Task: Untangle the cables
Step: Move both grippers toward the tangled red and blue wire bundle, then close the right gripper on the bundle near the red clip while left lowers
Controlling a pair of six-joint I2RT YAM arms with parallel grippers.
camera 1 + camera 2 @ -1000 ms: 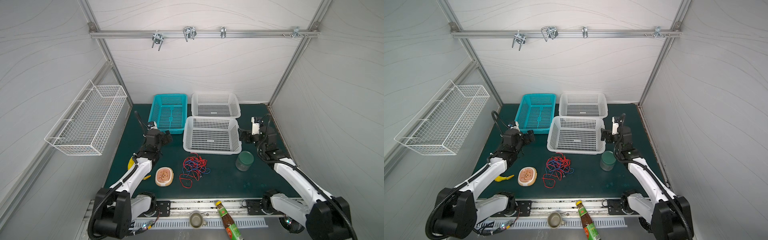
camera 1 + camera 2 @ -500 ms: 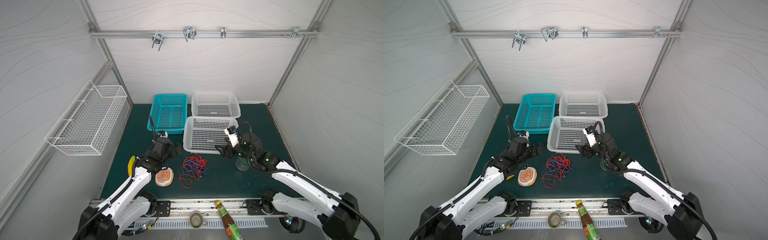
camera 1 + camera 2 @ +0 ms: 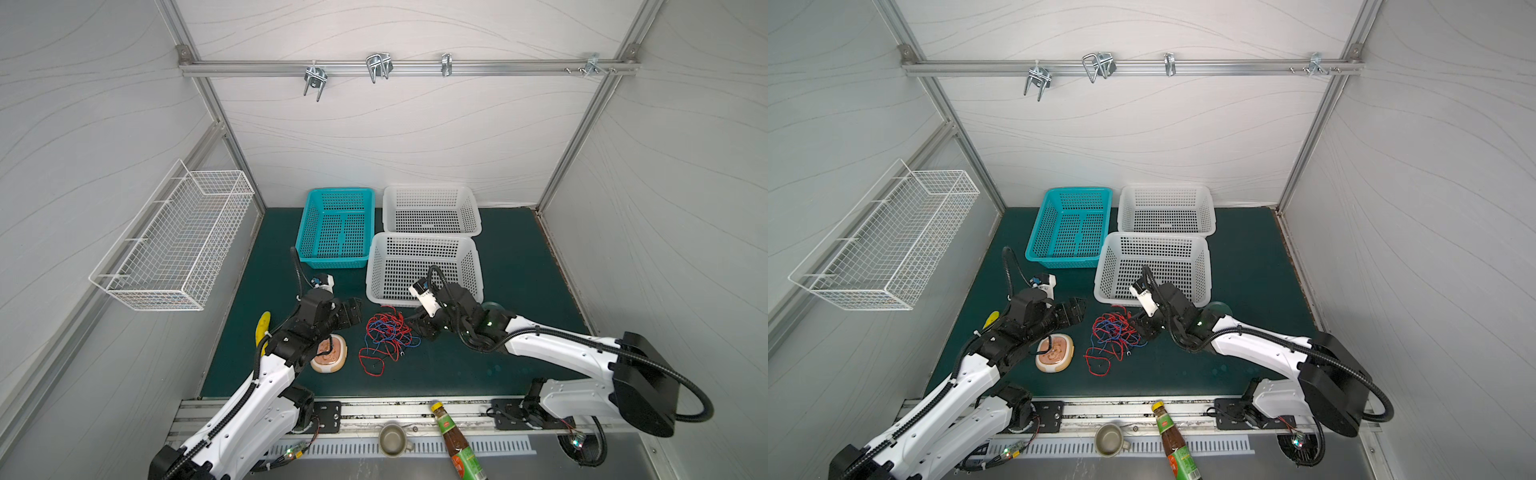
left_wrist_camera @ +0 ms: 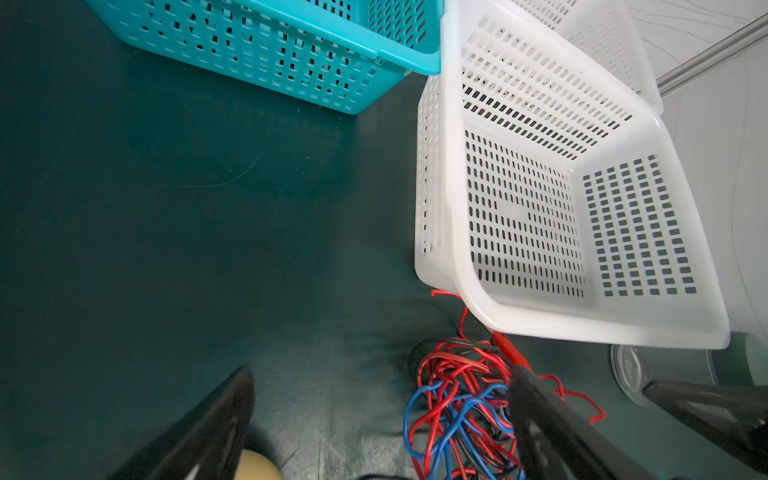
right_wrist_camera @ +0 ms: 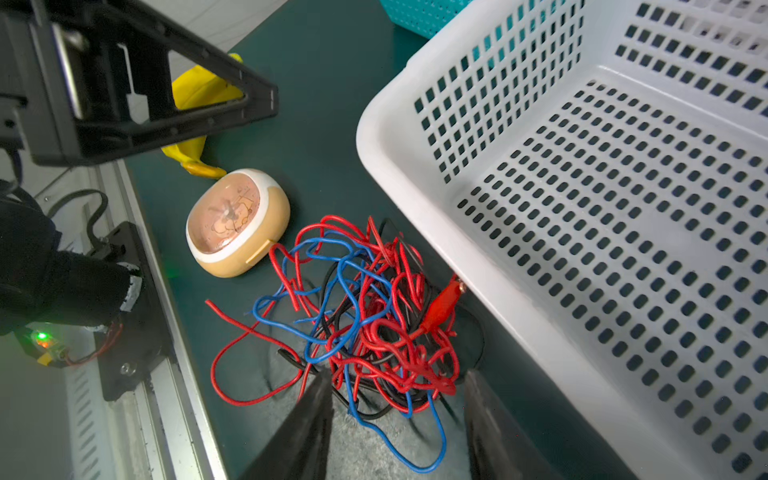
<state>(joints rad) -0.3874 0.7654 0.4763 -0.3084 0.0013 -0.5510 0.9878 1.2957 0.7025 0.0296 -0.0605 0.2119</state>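
**Both grippers are flanking the tangled cables (image 3: 388, 332) on the desk (image 3: 519, 266).**
Top views: the cables (image 3: 1115, 332) are lying heaped near the middle of the desk's front edge, just before the near white basket (image 3: 376, 274); the left gripper (image 3: 353, 311) is poised beside them and the right gripper (image 3: 419, 326) is at their opposite side. Left wrist view: the left gripper (image 4: 380, 374) is holding its jaws wide apart, one finger crossing the heap. Right wrist view: the right gripper (image 5: 397, 374) is keeping its jaws apart, unclamped, with strands lying between them.
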